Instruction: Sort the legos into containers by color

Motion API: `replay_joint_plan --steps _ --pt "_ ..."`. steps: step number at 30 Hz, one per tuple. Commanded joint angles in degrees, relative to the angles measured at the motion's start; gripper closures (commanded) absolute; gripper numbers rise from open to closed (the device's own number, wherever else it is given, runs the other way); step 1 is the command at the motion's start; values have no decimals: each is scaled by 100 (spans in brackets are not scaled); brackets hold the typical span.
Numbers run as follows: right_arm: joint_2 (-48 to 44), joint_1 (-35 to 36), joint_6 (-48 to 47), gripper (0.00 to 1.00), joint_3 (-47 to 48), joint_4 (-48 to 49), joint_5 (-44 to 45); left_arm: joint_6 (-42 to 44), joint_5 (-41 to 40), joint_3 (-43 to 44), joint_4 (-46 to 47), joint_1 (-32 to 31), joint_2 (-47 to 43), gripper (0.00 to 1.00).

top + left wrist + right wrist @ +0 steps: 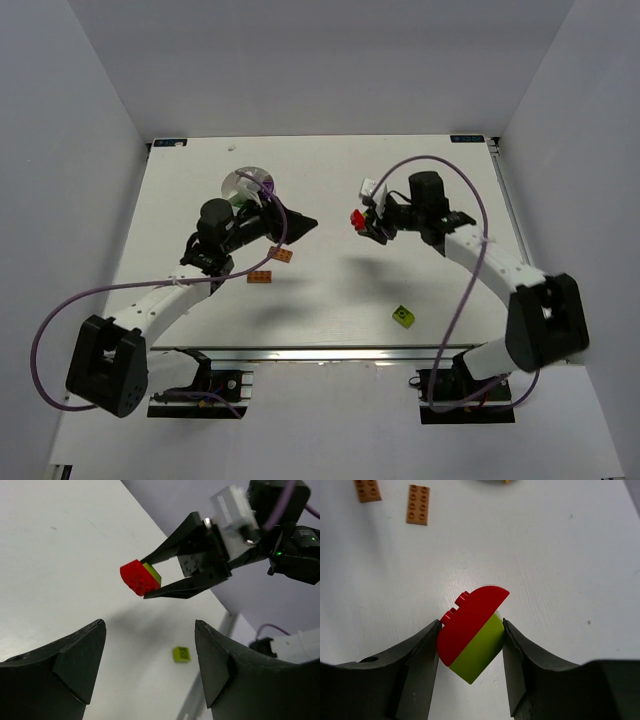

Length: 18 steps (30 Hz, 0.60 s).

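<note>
White table (330, 290), pale grey enclosure walls (70, 130), purple cables (455, 175) looping over the surface

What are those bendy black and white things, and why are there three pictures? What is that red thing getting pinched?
Those are two robot arms bolted to the near edge of a white table. One picture comes from a camera high above, looking down on both arms. The other two come from little cameras on each arm's wrist, so you see each arm's own jaws up close.

The right gripper is pinching a toy brick piece that is red on one side and lime green on the other, lifted above the table. The left gripper has its jaws open and holds nothing; its camera is looking across at the right arm.

On the table lie two flat orange plates and a small lime-green block. Near the left arm sits a round white dish, partly hidden.
</note>
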Motion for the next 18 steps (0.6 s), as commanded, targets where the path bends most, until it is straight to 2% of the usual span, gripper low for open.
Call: replay_joint_plan --steps 1,4,8,13,18 --pt "-863 85 -1014 90 -812 533 -454 -578 652 3 655 -155 298 18" --pt "-1907 339 -1217 90 -1550 1130 -200 -983 994 -77 1165 -270 613 17" --pt "-2490 972 -1149 91 -2072 1657 816 -1116 1224 -68 1378 -489 765 16" --pt "-2614 1719 -621 93 -2213 1940 1707 -878 1180 -59 1168 -621 685 15" --pt "-2465 1958 -235 93 -1924 1975 2358 -650 1180 11 895 -718 729 15"
